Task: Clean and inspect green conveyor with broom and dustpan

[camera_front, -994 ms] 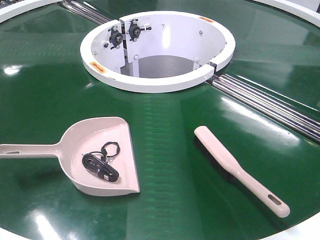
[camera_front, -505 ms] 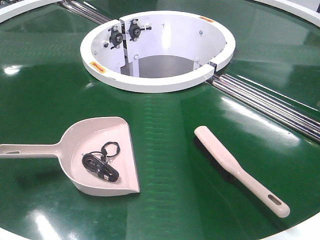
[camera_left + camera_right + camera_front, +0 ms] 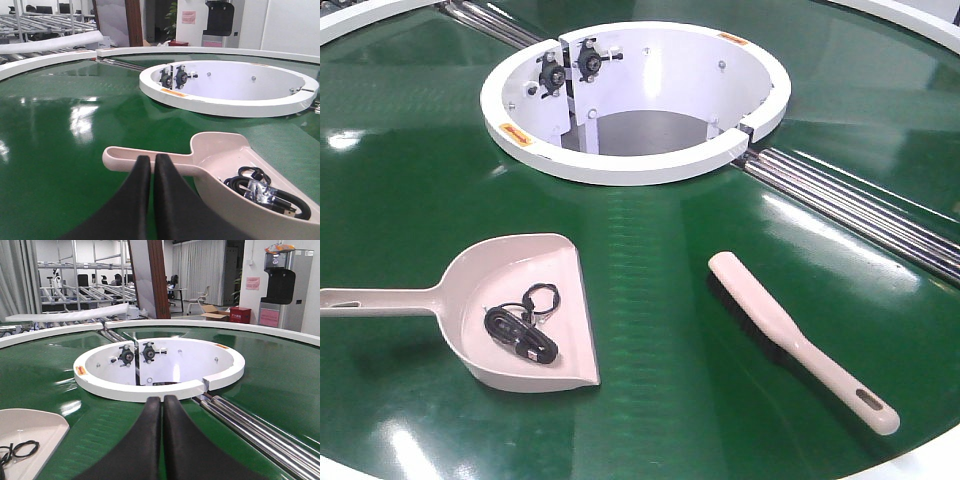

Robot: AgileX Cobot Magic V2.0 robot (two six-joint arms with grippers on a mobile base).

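with black cable (image 3: 523, 325) lying in the dustpan (image 3: 552, 268) and broom (image 3: 790, 338) set down, both my grippers (image 3: 148, 159) (image 3: 162, 400) are closed, empty; sweeping looks finished or pending.

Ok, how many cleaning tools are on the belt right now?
2. The dustpan lies front-left with a black cable in its pan; the brush lies front-right, apart from it. Nothing else is visible, though the views miss part of the belt.

Beige dustpan (image 3: 525, 310) and broom (image 3: 790, 335) flat on green conveyor (image 3: 650, 260)
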